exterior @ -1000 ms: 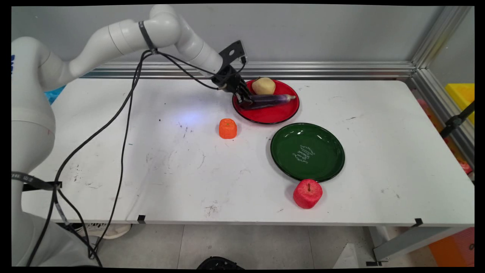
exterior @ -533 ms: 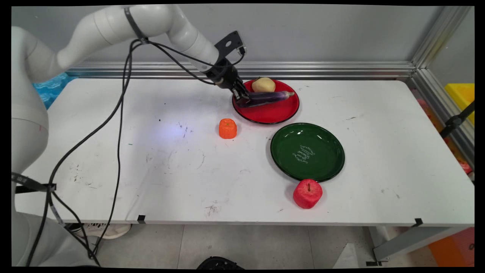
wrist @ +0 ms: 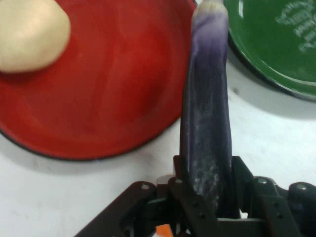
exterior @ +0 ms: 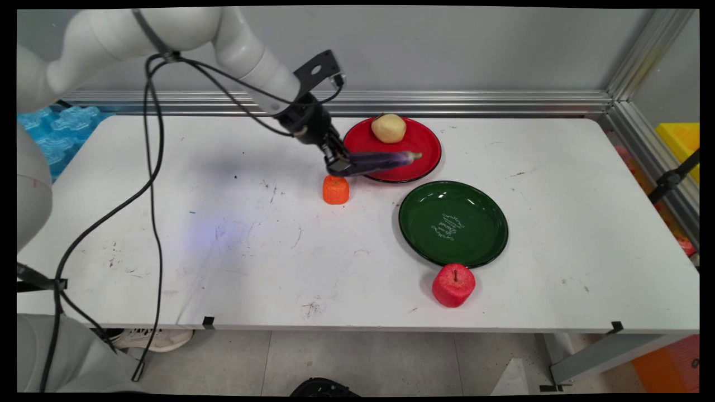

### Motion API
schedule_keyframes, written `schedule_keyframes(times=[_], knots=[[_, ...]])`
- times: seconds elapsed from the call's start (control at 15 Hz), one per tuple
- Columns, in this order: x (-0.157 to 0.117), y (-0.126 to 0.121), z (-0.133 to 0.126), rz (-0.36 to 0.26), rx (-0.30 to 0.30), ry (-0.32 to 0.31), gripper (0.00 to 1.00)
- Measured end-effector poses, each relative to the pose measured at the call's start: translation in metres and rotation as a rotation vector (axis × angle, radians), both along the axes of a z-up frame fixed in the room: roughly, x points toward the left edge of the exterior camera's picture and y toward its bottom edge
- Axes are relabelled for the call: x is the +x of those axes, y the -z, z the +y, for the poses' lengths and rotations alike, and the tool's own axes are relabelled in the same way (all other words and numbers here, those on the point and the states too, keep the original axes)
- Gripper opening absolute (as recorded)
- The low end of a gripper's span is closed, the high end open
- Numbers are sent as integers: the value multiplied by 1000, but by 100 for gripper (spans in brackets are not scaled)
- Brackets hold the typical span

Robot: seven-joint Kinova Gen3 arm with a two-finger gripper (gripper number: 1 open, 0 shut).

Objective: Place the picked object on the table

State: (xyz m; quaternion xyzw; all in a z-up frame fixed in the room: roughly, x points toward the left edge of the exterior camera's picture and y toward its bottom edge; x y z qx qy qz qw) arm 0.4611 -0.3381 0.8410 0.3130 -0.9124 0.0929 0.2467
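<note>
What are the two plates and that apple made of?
The red plate and green plate look like enamelled metal or hard glossy plastic: smooth, shiny, with dark rims and light glints. The red apple seems to be foam: matte, faintly pitted, rather blocky. None of this is certain from sight alone.

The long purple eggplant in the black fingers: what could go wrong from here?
1. The long purple eggplant is gripped only at one end by the gripper, with most of its length sticking out sideways, so it may tilt or slip.
2. The small orange block sits just below the gripper; a descent here could knock it.
</note>
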Motion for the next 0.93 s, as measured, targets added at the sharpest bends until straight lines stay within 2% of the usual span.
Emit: schedule_keyframes(times=[0.4, 0.67, 0.93], knots=[[9, -7, 48, -23, 43, -6, 0], [19, -3, 82, -37, 59, -5, 0], [28, 10, 96, -46, 50, 0, 0]])
